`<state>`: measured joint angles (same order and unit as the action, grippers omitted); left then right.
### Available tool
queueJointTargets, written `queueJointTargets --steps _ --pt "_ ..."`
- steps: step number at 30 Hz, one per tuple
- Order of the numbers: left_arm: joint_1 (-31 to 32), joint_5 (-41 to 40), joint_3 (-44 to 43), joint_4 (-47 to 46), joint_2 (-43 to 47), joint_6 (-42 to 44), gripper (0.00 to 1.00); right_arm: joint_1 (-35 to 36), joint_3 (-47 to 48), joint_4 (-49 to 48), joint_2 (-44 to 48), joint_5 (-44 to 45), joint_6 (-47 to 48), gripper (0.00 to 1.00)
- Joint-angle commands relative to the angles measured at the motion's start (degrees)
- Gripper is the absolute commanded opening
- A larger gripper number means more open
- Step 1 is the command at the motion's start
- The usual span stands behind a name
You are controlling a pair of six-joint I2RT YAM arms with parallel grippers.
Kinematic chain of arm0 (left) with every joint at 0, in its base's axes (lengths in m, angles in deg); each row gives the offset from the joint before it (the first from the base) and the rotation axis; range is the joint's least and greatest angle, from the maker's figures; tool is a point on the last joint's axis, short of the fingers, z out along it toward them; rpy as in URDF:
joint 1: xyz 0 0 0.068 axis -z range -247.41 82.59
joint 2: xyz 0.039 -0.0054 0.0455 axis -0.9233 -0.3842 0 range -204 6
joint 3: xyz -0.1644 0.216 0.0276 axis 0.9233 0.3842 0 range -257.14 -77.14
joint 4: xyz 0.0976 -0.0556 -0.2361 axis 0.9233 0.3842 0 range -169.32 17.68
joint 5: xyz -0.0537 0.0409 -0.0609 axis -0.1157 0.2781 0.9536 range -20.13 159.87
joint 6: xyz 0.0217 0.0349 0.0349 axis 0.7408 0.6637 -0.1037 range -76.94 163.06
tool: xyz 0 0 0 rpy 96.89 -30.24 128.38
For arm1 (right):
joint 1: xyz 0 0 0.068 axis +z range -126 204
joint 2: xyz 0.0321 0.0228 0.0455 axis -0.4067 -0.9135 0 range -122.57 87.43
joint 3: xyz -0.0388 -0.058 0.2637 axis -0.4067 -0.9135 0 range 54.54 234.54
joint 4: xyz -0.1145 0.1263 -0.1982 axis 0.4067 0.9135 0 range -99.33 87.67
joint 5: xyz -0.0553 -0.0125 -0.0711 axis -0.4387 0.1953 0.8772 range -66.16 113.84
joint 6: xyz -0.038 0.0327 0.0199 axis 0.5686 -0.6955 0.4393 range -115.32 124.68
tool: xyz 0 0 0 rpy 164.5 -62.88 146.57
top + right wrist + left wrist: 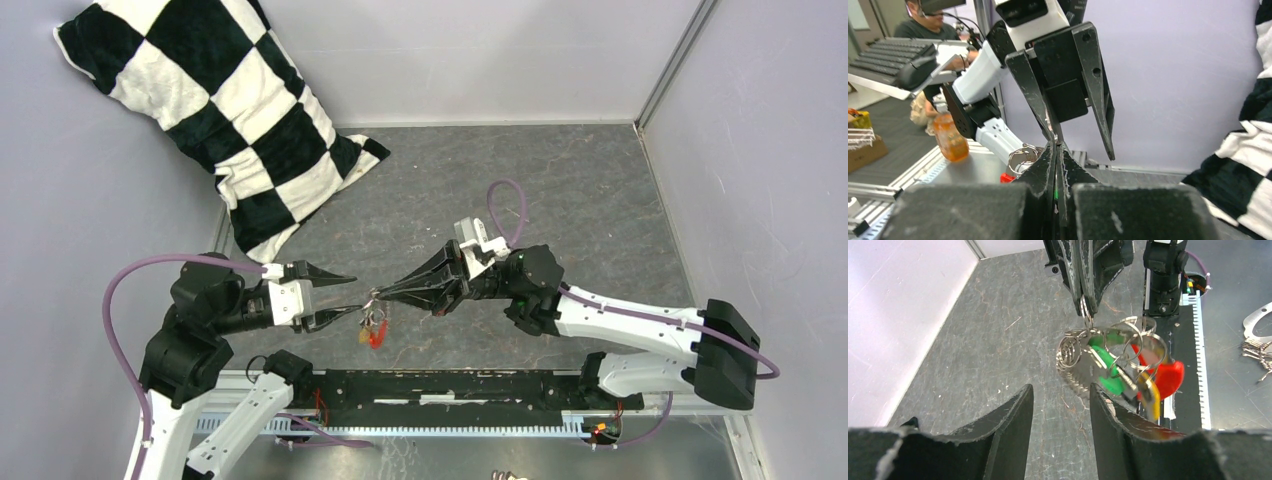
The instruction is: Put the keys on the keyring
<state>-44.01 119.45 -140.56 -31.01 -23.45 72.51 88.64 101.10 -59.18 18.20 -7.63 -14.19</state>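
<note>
— Where do we find the keyring?
— We see the keyring (1069, 351) hanging in the air above the grey table (580, 190), between the two arms. One of its wire loops runs up into the tips of the right gripper (1088, 302).

— How do the right jaws stand?
— They are pressed together. From the right wrist we see no gap between them, and that wire loop is pinched at their tips, so the whole bunch hangs from there.

— And the left gripper (1060, 388)?
— Its jaws stand partway apart with nothing between them; we see the table and part of the bunch through the gap. The bunch hangs just beyond its fingertips.

— Where are the keys?
— The green key (1109, 372), the red key (1168, 376) and the yellow key (1153, 397) hang together with the rings, below the pinched loop. The loops overlap, so we cannot tell which ring each key sits on.

— Does the yellow key touch the left gripper?
— It lies just beside one finger (1115, 422); whether they touch we cannot tell.

— Anything else nearby?
— A black-and-white checked pillow (220, 120) leans in the far left corner, well apart from the grippers.
</note>
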Motion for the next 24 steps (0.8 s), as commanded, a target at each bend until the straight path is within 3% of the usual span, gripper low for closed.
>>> queueJointTargets --steps 1,7,12,15,18,24 --pt "0.07 0.65 -0.13 -0.13 0.46 1.05 0.51 -0.49 -1.52 -17.01 -1.52 0.12 -9.78 0.0" --pt "0.15 1.73 0.29 -3.29 0.96 -1.61 0.51 -0.45 -2.71 -32.25 -6.76 1.77 -20.17 0.01" --pt "0.09 3.01 1.05 -4.62 0.89 -3.29 0.5 -0.37 -1.63 -34.04 -8.57 1.56 -21.85 0.01" --pt "0.08 2.27 1.63 -4.55 1.28 -3.39 0.57 -0.51 -0.5 -25.36 -6.47 0.3 -17.32 0.01" --pt "0.14 1.37 2.23 -3.82 1.69 -2.59 0.77 -1.21 0.89 -12.88 -3.39 0.1 -11.45 0.0" --pt "0.07 -4.14 1.89 -2.45 1.49 -3.24 0.84 -5.55 0.71 7.06 3.72 2.45 -0.61 0.01"
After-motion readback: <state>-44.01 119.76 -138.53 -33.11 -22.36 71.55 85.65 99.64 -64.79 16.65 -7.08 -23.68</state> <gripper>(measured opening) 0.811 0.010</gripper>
